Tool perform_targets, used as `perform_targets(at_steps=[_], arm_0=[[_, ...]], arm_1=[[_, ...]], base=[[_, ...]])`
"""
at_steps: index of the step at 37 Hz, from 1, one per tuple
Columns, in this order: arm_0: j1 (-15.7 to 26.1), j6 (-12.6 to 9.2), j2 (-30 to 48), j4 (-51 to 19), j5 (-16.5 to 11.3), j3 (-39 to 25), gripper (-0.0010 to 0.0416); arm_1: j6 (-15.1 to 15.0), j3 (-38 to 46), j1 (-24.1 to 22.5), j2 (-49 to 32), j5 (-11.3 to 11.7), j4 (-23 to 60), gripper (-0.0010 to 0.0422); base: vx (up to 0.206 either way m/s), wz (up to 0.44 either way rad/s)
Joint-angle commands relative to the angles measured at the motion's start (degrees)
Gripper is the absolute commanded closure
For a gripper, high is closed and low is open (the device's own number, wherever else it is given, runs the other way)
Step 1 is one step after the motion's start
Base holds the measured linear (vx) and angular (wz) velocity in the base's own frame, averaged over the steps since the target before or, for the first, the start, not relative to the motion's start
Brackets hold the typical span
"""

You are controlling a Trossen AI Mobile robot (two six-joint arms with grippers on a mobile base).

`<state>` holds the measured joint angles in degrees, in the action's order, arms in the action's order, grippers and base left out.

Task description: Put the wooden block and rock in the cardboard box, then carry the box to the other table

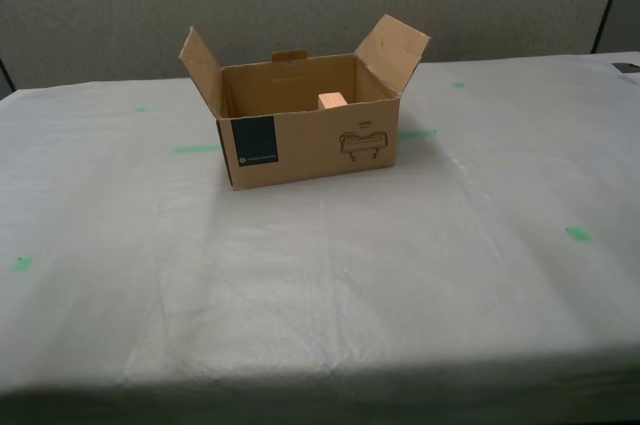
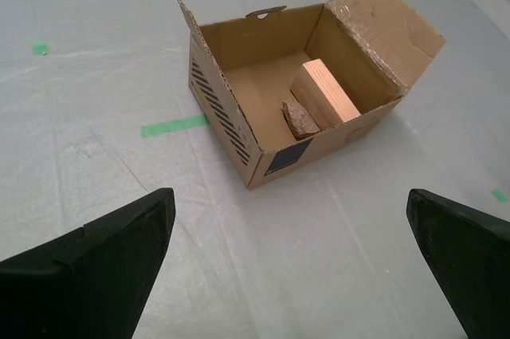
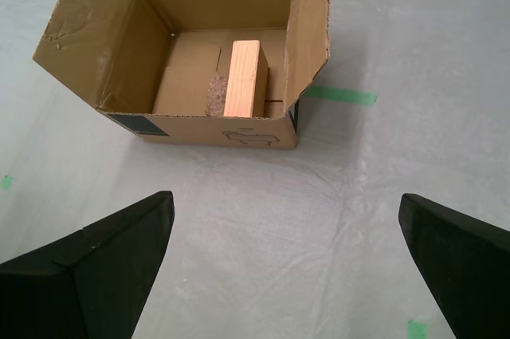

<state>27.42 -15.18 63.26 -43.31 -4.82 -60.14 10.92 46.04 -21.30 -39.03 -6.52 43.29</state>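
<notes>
Brown corrugated card fills the middle of the exterior view: the cardboard box [image 1: 305, 130] sits on the table [image 1: 330, 285], flaps up, with the pale top of the wooden block [image 1: 333, 101] just showing above its front wall. Green tape marks [image 1: 196, 149] dot the wrinkled sheet. Neither arm appears in this view.

From the second wrist view, my second gripper [image 2: 291, 263] hangs spread wide and empty, well apart from the box [image 2: 239, 128], which stands ahead of the jaws. Inside, the block [image 2: 327, 93] lies on the floor with the rock [image 2: 300, 120] touching its side.

From the first wrist view, my first gripper [image 3: 287, 263] is likewise wide apart, pinching nothing, with the box [image 3: 215, 128] ahead of its fingers. The block [image 3: 244, 80] stands inside, and the rock [image 3: 216, 96] sits just beside it, against the front wall.
</notes>
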Motion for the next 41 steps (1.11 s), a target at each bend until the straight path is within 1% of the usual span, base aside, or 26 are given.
perform_targets(at_steps=[1, 41], arm_0=[[0.0, 0.0, 0.0, 0.0, 0.2, 0.0, 0.0012], [0.0, 0.0, 0.0, 0.0, 0.2, 0.0, 0.0012]], arm_1=[[0.0, 0.0, 0.0, 0.0, 0.1, -0.1, 0.0014], [0.0, 0.0, 0.0, 0.0, 0.1, -0.1, 0.0014]], base=[[0.0, 0.0], [0.0, 0.0]])
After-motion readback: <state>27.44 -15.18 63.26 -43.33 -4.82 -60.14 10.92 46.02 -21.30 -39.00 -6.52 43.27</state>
